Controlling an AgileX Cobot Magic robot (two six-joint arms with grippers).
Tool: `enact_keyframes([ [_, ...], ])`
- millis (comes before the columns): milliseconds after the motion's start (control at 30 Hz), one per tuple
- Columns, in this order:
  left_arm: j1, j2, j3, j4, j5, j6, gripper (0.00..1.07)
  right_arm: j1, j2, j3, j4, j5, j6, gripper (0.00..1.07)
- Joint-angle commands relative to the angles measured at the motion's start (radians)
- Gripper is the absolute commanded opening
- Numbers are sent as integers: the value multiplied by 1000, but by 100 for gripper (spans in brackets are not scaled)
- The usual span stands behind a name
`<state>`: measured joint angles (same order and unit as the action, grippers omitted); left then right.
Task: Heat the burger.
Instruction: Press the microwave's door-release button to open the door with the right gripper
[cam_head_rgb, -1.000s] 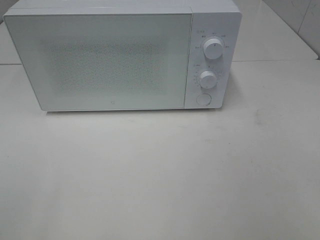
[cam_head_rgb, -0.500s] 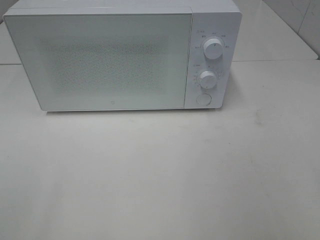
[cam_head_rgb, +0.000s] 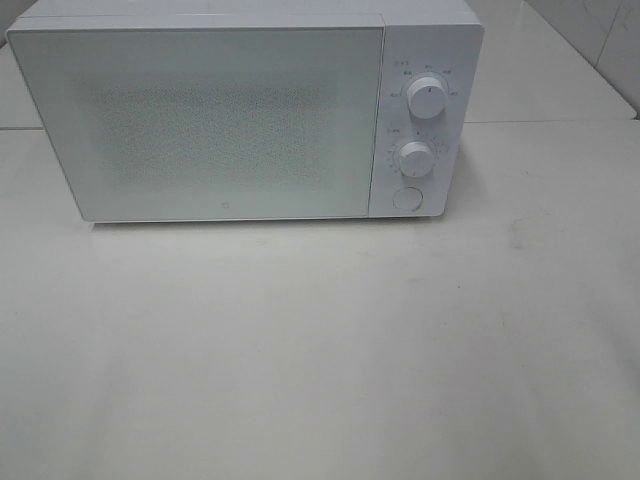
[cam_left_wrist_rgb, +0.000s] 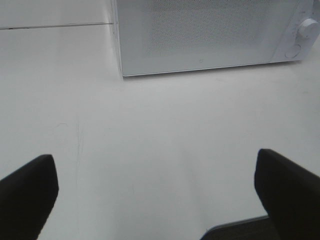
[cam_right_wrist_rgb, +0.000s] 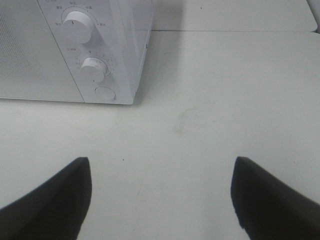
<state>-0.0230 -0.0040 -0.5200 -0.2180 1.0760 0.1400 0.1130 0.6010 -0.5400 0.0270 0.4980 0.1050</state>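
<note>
Exterior high view: nothing has moved. We see the microwave (cam_head_rgb: 200, 120) shut and no burger; maybe it heats inside. Our left gripper (cam_left_wrist_rgb: 155, 170) and right gripper (cam_right_wrist_rgb: 161, 170) are wide, empty.

Soft, even light falls on a pale off-white tabletop (cam_head_rgb: 320, 350), crossed by a thin seam (cam_head_rgb: 550, 122). Ahead of both pairs of jaws stands a white microwave (cam_head_rgb: 240, 110), door closed. Beyond the right jaws, light grey wall tiles (cam_head_rgb: 612, 40).
</note>
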Motion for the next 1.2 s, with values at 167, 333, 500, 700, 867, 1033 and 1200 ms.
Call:
enact_keyframes([
  [167, 0, -16, 3, -6, 0, -4, 100, -2, 163, -10, -2, -190, -11, 75],
  [333, 0, -16, 3, -6, 0, -4, 100, -2, 264, -10, -2, -291, -11, 75],
  [500, 0, -16, 3, -6, 0, -4, 100, -1, 377, -10, -8, -409, -7, 75],
  [700, 0, -16, 3, -6, 0, -4, 100, 0, 482, 8, -49, -583, -7, 75],
  [867, 0, -16, 3, -6, 0, -4, 100, 0, 547, 72, -50, -779, -7, 75],
  [1033, 0, -16, 3, -6, 0, -4, 100, 0, 610, 126, -47, -948, -7, 75],
  [1200, 0, -16, 3, -6, 0, -4, 100, 20, 648, 164, -27, -1059, -20, 75],
])
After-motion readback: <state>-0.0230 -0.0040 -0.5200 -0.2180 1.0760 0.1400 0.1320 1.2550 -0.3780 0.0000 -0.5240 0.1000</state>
